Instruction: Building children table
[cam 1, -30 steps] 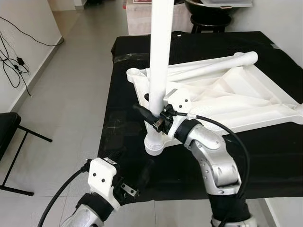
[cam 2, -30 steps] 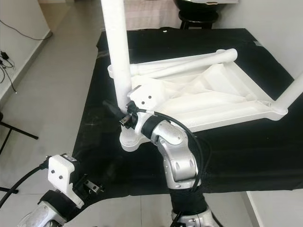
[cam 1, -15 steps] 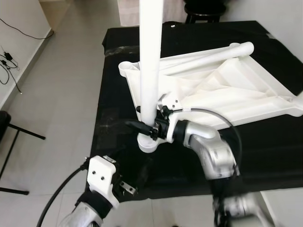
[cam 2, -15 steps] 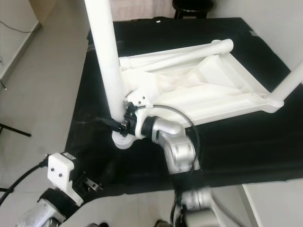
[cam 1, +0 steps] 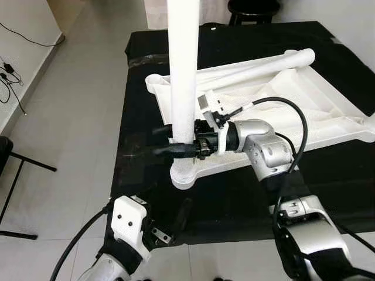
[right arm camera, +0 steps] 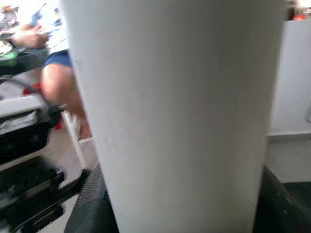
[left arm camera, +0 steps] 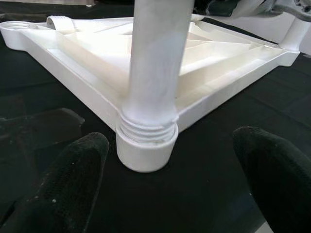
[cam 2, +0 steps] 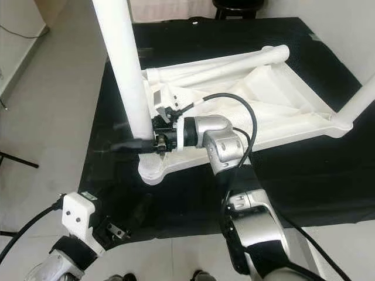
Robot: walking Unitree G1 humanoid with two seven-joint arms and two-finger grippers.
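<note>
Two tools | right tool (cam 1: pixel 176 140) level, apparently clasping table leg (cam 1: pixel 183 70) | left tool (left arm camera: pixel 170 179) low, agape, empty.

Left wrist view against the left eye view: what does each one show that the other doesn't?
Left wrist view: thread rings on the table leg above its corner socket, not fully seated, between the open left gripper fingers. Left eye view: the right gripper clamped around that leg, another leg lying across the frame, grey floor. Both: the upturned white tabletop on black cloth.
</note>
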